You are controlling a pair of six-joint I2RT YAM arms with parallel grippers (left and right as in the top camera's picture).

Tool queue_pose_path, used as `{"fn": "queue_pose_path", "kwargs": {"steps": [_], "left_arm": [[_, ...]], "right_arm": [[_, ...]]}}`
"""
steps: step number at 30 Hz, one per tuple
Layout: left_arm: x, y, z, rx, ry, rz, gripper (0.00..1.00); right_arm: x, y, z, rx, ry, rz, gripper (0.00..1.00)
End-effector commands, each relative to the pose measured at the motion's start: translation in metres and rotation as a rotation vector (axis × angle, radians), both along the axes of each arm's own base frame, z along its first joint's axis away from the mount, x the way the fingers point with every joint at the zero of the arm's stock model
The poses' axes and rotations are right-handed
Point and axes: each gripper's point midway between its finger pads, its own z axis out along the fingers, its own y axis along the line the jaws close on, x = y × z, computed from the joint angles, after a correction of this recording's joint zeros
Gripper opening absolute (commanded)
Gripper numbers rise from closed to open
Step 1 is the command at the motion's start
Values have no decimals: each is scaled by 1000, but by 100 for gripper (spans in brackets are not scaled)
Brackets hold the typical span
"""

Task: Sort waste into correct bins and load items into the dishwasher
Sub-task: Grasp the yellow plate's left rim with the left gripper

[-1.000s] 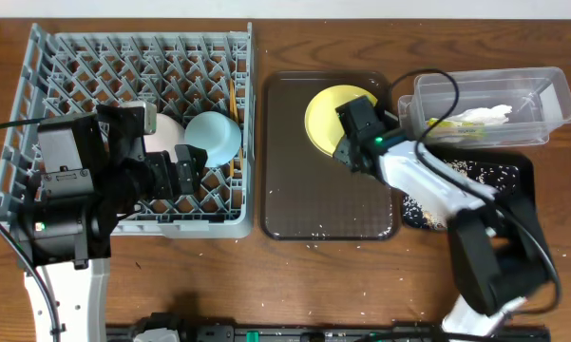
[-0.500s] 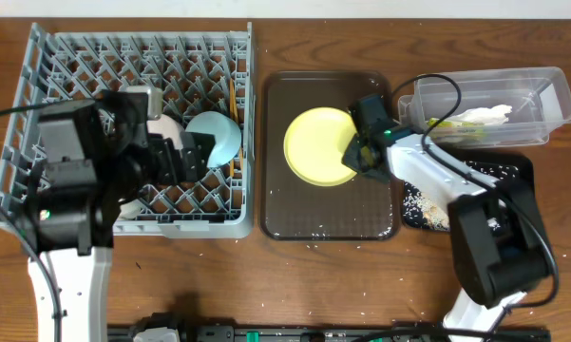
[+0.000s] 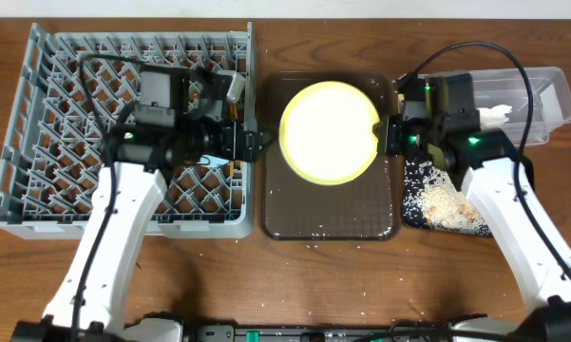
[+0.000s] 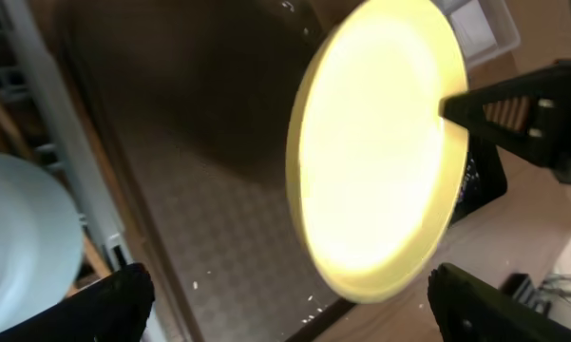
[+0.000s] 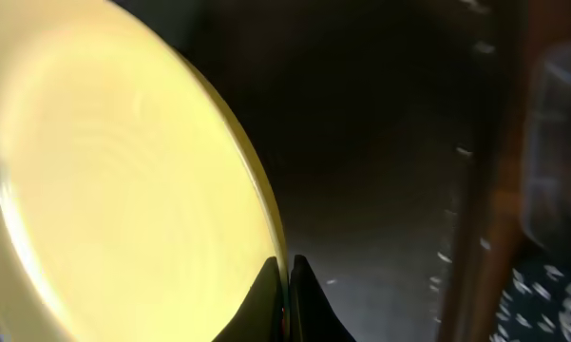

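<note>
The round yellow plate (image 3: 330, 131) hangs above the brown tray, held roughly flat. My right gripper (image 3: 388, 134) is shut on its right rim, which shows clamped between the fingers in the right wrist view (image 5: 287, 285), where the plate (image 5: 123, 171) fills the left side. My left gripper (image 3: 257, 142) is open at the grey dish rack's (image 3: 66, 114) right edge, just left of the plate and apart from it. In the left wrist view its jaws (image 4: 295, 309) are spread wide below the plate (image 4: 380, 161). A light blue bowl (image 4: 19, 237) sits in the rack.
The brown serving tray (image 3: 328, 214) lies under the plate with a few rice grains on it. The clear tub (image 3: 542, 90) at the back right holds a white napkin (image 3: 495, 114). The black tray (image 3: 413, 214) holds rice scraps (image 3: 447, 199).
My right gripper has lifted the plate off the brown tray. My left arm has swung right from inside the rack to the plate's left side.
</note>
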Motion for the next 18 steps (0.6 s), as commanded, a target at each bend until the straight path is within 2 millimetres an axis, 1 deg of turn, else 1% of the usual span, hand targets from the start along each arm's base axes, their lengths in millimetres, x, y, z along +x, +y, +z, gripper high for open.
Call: {"fn": "queue_pose_path", "kwargs": {"steps": [1, 2, 4, 7, 9, 10, 11, 13, 14, 15, 16, 18], "left_arm": [[-4, -15, 2, -90, 42, -45, 93], [-7, -26, 8, -164, 48, -102, 93], [-10, -33, 12, -211, 55, -138, 87], [-11, -33, 8, -210, 76, -137, 77], [-12, -33, 7, -211, 85, -137, 65], [-12, -33, 7, -210, 87, -138, 57], [-12, -33, 7, -211, 87, -139, 43], [-11, -33, 7, -210, 88, -131, 8], [-10, -31, 5, -197, 85, -122, 8], [-7, -28, 2, -173, 85, -97, 8], [-3, -21, -3, -129, 85, -52, 7], [4, -6, -7, -40, 62, 28, 7]], "right_arm": [[-21, 30, 29, 113, -90, 247, 1], [-25, 37, 34, 138, -102, 281, 1], [-30, 44, 39, 168, -112, 324, 1], [-38, 57, 51, 233, -150, 420, 1], [-40, 62, 57, 267, -168, 452, 1], [-39, 63, 59, 272, -177, 456, 1], [-39, 63, 60, 272, -181, 457, 1], [-38, 63, 60, 271, -187, 457, 1], [-38, 62, 60, 268, -187, 453, 2], [-37, 62, 59, 261, -187, 448, 6], [-36, 61, 58, 253, -185, 441, 15], [-34, 58, 55, 236, -178, 422, 37]]}}
